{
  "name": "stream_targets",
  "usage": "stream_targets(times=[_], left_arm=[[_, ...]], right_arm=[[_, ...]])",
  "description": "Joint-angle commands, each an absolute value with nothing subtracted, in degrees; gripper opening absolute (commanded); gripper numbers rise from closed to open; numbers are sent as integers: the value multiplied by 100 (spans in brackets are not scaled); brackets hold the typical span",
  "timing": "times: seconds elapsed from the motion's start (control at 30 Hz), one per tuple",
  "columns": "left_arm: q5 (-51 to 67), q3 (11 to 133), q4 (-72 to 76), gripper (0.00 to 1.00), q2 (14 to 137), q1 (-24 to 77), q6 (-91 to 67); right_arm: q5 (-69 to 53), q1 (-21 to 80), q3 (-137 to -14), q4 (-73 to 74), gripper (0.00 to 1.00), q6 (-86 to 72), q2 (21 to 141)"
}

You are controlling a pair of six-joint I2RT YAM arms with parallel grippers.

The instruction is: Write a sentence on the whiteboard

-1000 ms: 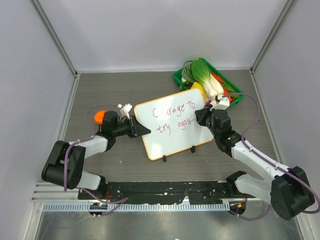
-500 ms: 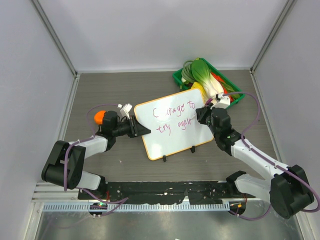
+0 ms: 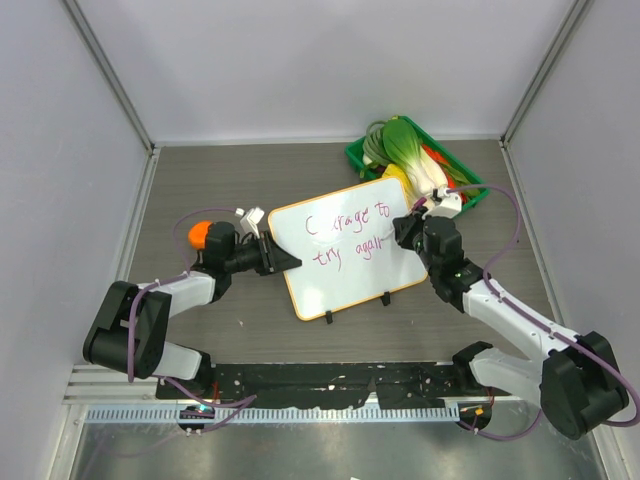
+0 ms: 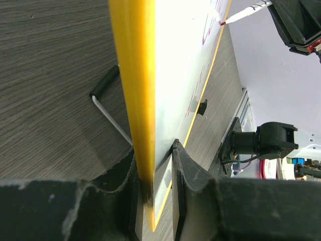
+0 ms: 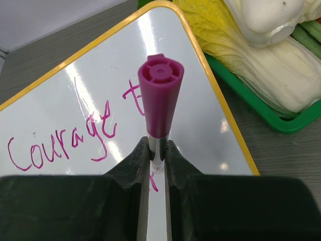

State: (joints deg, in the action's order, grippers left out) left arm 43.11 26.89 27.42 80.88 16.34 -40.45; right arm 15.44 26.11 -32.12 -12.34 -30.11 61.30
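The whiteboard [image 3: 345, 260], white with a thin orange frame and two black clips on its near edge, lies tilted mid-table. The sentence [image 3: 348, 238] in purple-pink reads "Courage to / try again" in two lines. My left gripper [image 3: 285, 262] is shut on the whiteboard's left edge [image 4: 133, 100]. My right gripper [image 3: 408, 232] is shut on a purple marker [image 5: 160, 95] at the board's right edge, with its tip on the board at the end of the second line. In the right wrist view "Courage" [image 5: 60, 140] shows.
A green tray [image 3: 470, 195] of toy vegetables, with a white-green cabbage [image 3: 415, 160], stands right behind the board's far right corner. An orange ball [image 3: 198, 233] sits by the left arm. Grey walls enclose the table on three sides.
The right gripper with the marker has shifted very slightly at the end of the second line. The left arm and the whiteboard have not moved.
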Motion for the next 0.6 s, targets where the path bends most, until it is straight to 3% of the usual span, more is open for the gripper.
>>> stream_targets(times=[0.0, 0.57], left_arm=[[3190, 2593, 1951, 0, 8306, 1688, -3243], [3173, 2575, 1951, 0, 8288, 1688, -3252]], right_arm=[[1661, 2575, -3120, -1187, 1, -2953, 5985], [1556, 2567, -3050, -1081, 1, -2962, 5775]])
